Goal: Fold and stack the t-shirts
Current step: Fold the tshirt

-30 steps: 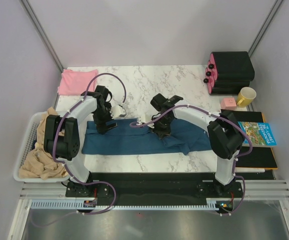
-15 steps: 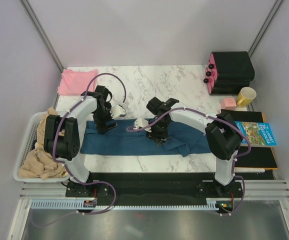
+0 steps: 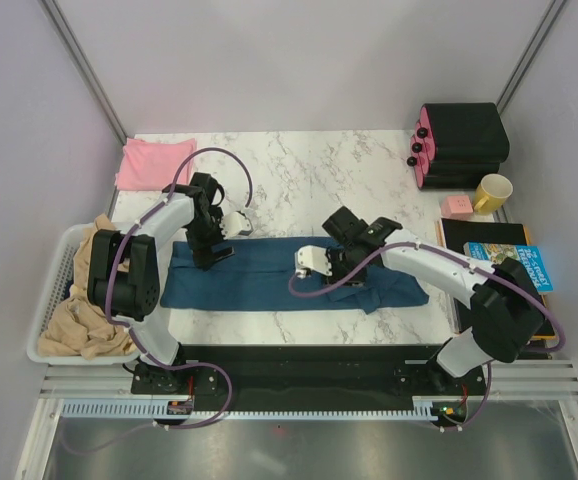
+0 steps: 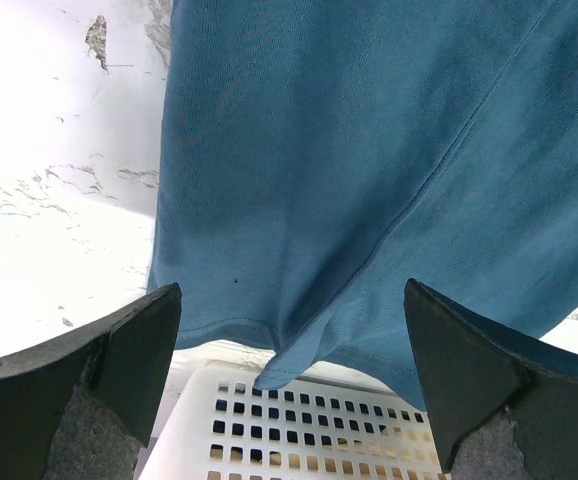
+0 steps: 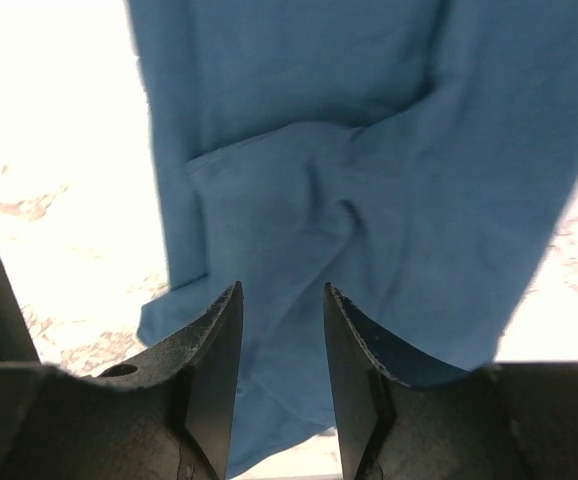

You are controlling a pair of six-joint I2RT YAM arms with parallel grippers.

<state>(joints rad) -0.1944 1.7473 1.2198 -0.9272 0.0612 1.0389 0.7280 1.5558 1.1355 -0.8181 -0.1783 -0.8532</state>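
**Teal shirt spread flat, both pairs of fingers above it, holding nothing**

The dark teal t-shirt [image 3: 259, 275] lies as a long band across the middle of the marble table [image 3: 309, 165] in the top view. Its left part is smooth and nearly rectangular; its right part is rumpled, with a flap folded over near the lower right edge. The pale pink t-shirt [image 3: 154, 162] lies folded at the upper left corner of the table, well apart from the teal one.

The left fingers [image 4: 119, 360] are spread wide in the left wrist view, one at each lower corner of the frame, with nothing between them; the teal cloth fills the frame above them, and its hem runs across the lower middle. Below that hem a strip of the perforated white basket [image 4: 299, 430] shows; bare marble fills the left of that frame.

The right fingers [image 5: 209, 350] stand a narrow gap apart at the bottom of the right wrist view, pinching nothing; the creased, doubled-over part of the teal shirt shows through the gap and above it, with bright table on either side.

In the top view the basket sits at the left edge and holds crumpled beige cloth [image 3: 79, 310]. At the upper right stand a black case [image 3: 464, 140], a yellow mug [image 3: 492, 192] and a small pink block [image 3: 457, 206]; below them a blue printed book [image 3: 517, 266] lies on a dark board [image 3: 504, 318].
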